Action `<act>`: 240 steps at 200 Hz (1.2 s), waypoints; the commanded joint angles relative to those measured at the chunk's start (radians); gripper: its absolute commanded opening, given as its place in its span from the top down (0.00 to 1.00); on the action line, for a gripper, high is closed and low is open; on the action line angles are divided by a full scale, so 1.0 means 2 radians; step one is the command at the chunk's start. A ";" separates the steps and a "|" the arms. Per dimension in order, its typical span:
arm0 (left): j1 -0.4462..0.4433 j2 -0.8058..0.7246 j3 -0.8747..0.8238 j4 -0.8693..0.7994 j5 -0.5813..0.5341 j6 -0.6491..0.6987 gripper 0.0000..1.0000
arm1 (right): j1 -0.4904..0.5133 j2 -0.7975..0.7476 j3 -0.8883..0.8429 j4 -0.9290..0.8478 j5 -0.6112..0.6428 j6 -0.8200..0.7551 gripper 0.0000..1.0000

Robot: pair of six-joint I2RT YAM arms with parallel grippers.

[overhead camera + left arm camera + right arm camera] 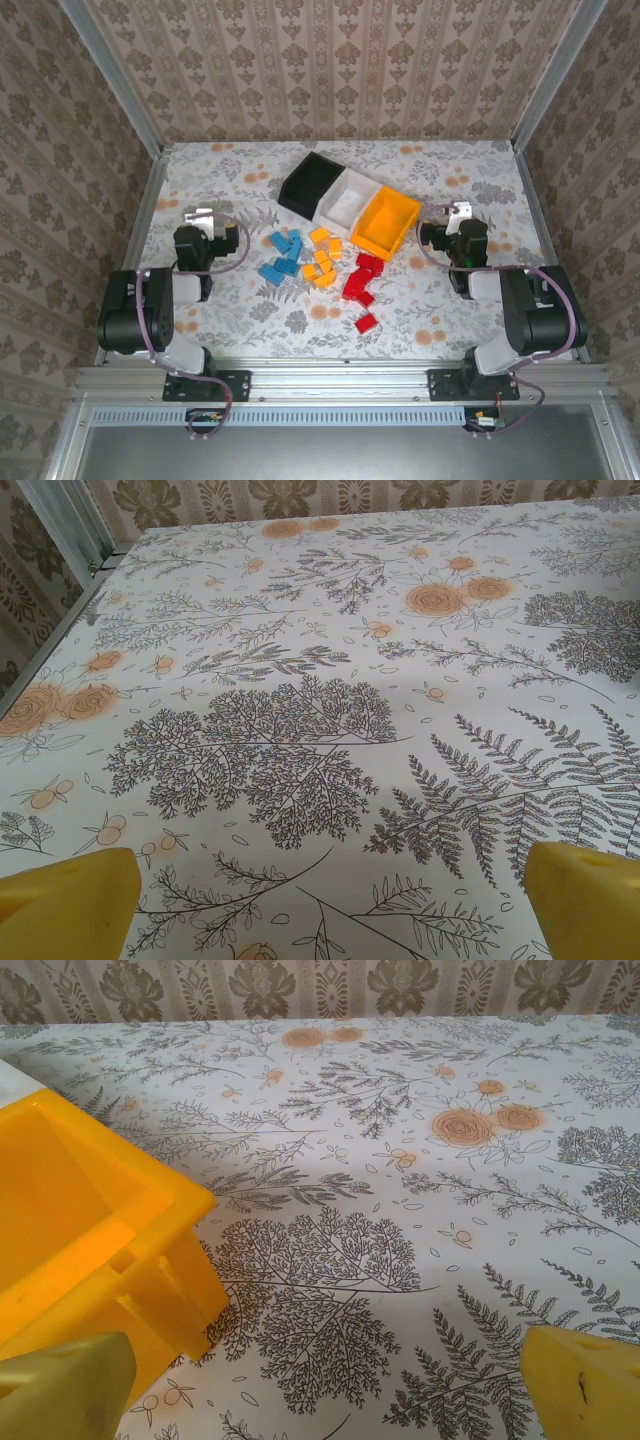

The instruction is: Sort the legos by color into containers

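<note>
Both hands stand wide open and empty: the left hand [200, 216] at the frame's left, the right hand [457, 212] at its right, near the yellow bin [385, 225]. Mid-frame on the table [450, 320] lie blue bricks [282, 257], orange bricks [322, 260] and red bricks [362, 285], just below the black bin [300, 190] and white bin [350, 205]. They look light, hard and slick; I'd pinch one across its flat sides, starting at a heap's edge
</note>
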 commanded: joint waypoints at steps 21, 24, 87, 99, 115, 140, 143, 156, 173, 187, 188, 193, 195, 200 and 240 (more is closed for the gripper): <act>0.004 0.000 0.005 0.002 0.008 0.011 0.00 | 0.002 0.004 -0.004 0.014 0.005 0.002 0.00; 0.003 0.000 0.005 0.002 0.008 0.011 0.00 | 0.002 0.004 -0.004 0.014 0.005 0.002 0.00; 0.003 0.000 0.005 0.002 0.008 0.011 0.00 | 0.000 0.005 -0.003 0.015 0.002 0.004 0.00; 0.003 0.000 0.005 0.003 0.008 0.011 0.00 | -0.001 0.005 -0.003 0.016 -0.001 0.005 0.00; 0.003 0.000 0.005 0.002 0.008 0.010 0.00 | -0.001 0.005 -0.003 0.015 0.000 0.005 0.00; 0.003 0.000 0.005 0.002 0.008 0.011 0.00 | -0.001 0.005 -0.002 0.013 0.000 0.005 0.00; 0.003 0.000 0.005 0.002 0.008 0.010 0.00 | -0.002 0.005 -0.002 0.013 -0.001 0.005 0.00; 0.003 0.000 0.005 0.002 0.008 0.010 0.00 | -0.001 0.005 -0.002 0.013 0.000 0.005 0.00; 0.003 0.000 0.005 0.002 0.008 0.011 0.00 | -0.001 0.005 -0.001 0.012 0.000 0.005 0.00; 0.003 0.000 0.005 0.002 0.008 0.011 0.00 | -0.001 0.005 -0.001 0.012 -0.001 0.005 0.00; 0.003 0.000 0.005 0.002 0.008 0.011 0.00 | -0.001 0.005 -0.001 0.012 -0.001 0.005 0.00; 0.003 0.000 0.005 0.002 0.009 0.011 0.00 | -0.001 0.005 -0.001 0.012 -0.001 0.005 0.00; 0.003 0.000 0.005 0.002 0.008 0.011 0.00 | -0.001 0.005 -0.001 0.012 0.000 0.005 0.00; 0.003 0.000 0.005 0.002 0.008 0.011 0.00 | -0.001 0.005 -0.001 0.012 0.000 0.005 0.00; 0.003 0.000 0.005 0.001 0.007 0.011 0.00 | -0.001 0.004 -0.002 0.012 0.000 0.005 0.00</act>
